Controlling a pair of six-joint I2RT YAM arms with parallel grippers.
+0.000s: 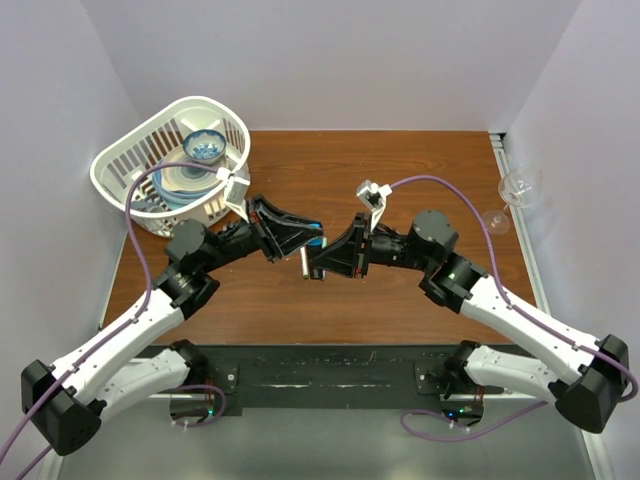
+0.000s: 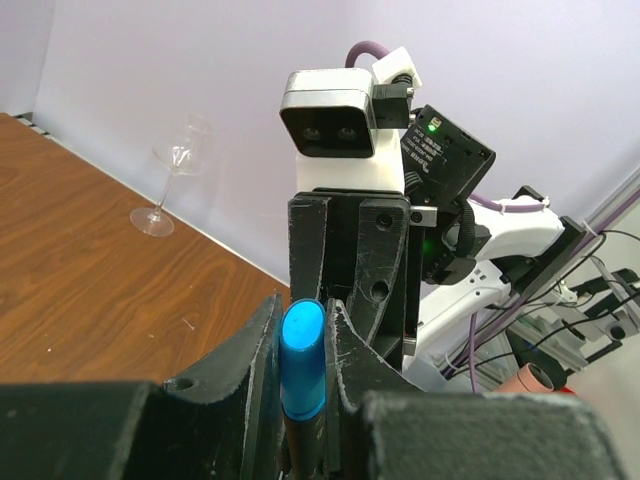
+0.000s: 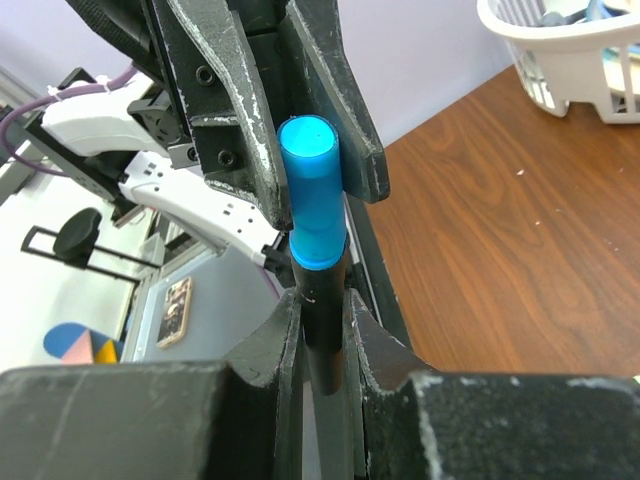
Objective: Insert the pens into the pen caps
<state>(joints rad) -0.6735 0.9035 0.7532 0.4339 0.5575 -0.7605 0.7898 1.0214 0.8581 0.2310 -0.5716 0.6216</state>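
Left hand [image 2: 303, 340] pinches blue cap [image 3: 310, 190], right hand [image 3: 322, 345] clamps pen [image 3: 318, 300], tip apparently seated in cap: one pairing nearly done, others partly in view.

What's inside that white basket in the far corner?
The white basket holds a blue-patterned bowl resting on what look like plates. Anything beneath them is covered.

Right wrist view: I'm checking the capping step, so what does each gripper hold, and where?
The right gripper clamps the pen on its dark barrel, just below the blue cap. The left gripper pinches that cap by its sides.
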